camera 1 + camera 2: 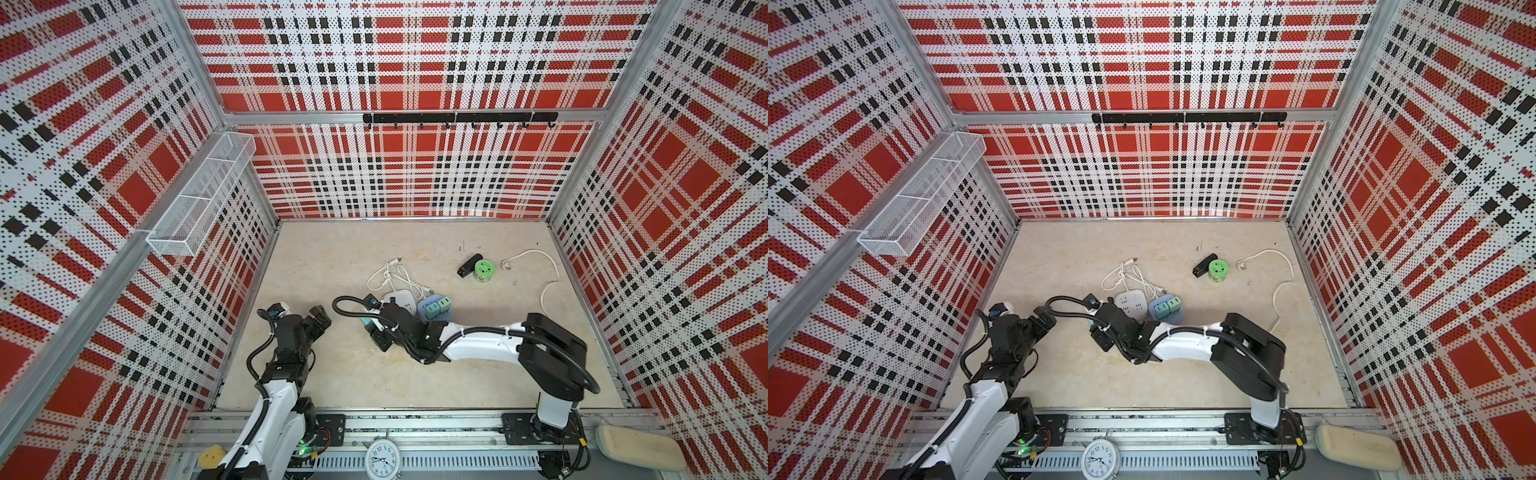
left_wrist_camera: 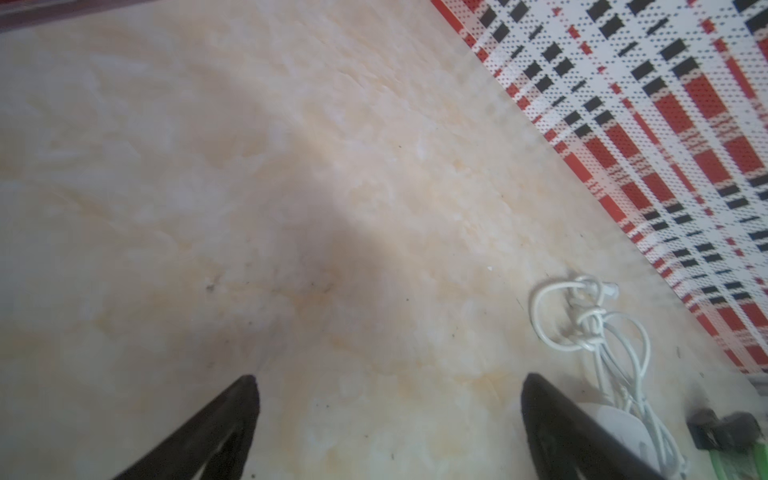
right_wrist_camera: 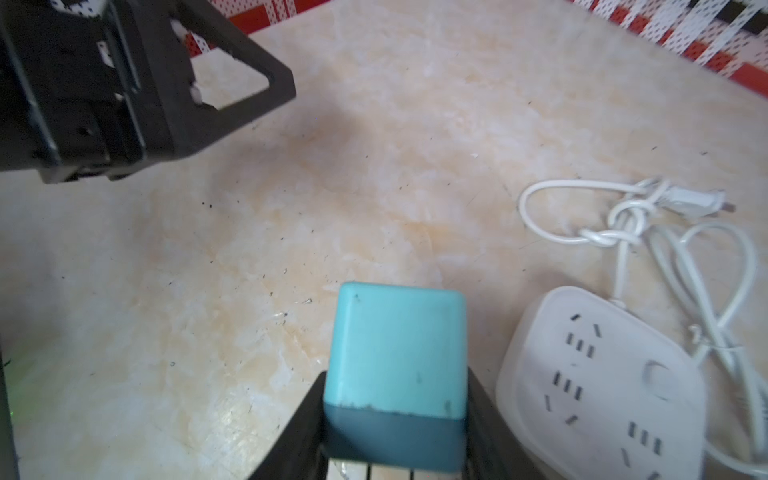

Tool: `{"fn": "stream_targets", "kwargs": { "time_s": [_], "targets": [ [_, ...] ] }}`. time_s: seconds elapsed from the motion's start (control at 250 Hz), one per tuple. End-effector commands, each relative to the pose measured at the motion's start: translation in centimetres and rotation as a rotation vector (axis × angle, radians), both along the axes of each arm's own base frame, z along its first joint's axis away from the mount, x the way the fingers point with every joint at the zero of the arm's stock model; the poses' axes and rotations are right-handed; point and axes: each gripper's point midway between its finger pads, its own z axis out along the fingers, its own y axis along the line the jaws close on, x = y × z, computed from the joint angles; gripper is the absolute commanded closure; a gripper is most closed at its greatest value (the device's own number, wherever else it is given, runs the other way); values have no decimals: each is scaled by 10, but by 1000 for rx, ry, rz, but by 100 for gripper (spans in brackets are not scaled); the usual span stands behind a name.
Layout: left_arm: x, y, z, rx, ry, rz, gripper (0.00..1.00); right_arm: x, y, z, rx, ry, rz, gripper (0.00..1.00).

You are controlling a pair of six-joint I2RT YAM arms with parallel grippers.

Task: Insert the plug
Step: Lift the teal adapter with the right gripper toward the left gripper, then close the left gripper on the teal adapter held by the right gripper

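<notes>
My right gripper [image 3: 395,386] is shut on a teal cube-shaped plug [image 3: 397,353], its black fingers [image 3: 307,411] pressed on two opposite sides. Its prongs are hidden. Right beside the plug a white power strip [image 3: 602,386] lies flat on the table, sockets up, with its knotted white cord [image 3: 623,232] behind it. In both top views the right gripper [image 1: 372,322] [image 1: 1096,326] hovers just left of the strip [image 1: 398,300] [image 1: 1131,303]. My left gripper [image 2: 389,381] [image 1: 322,319] is open over bare table further left, holding nothing.
A pale blue block with green plugs [image 1: 434,309] sits right of the strip. A green tin [image 1: 483,271], a black object [image 1: 469,265] and a loose white cable [image 1: 548,270] lie at the back right. A wire basket [image 1: 199,199] hangs on the left wall.
</notes>
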Motion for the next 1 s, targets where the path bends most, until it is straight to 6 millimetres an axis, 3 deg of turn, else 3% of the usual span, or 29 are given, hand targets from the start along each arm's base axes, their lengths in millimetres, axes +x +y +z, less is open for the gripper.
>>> {"fn": "stream_targets", "kwargs": {
  "time_s": [0.0, 0.1, 0.212, 0.42, 0.6, 0.728, 0.996],
  "targets": [
    [12, -17, 16, 3, -87, -119, 4, 11, -15, 37, 80, -150, -51, 75],
    [17, -30, 26, -22, -118, -191, 7, 12, -34, 49, 97, -220, -86, 75],
    [21, -53, 53, -78, -188, -306, 12, 14, -56, 57, 106, -290, -133, 76],
    [11, -113, 97, -100, -302, -535, 18, 14, -90, 76, 163, -389, -203, 80],
    [-6, -171, 133, -94, -376, -765, 19, 2, -107, 89, 248, -430, -187, 83],
    [-18, -208, 142, -103, -376, -888, 21, -8, -108, 93, 285, -445, -132, 85],
    [-30, -254, 152, -106, -362, -1016, 24, -24, -115, 98, 352, -501, -84, 88]
  ]
}}
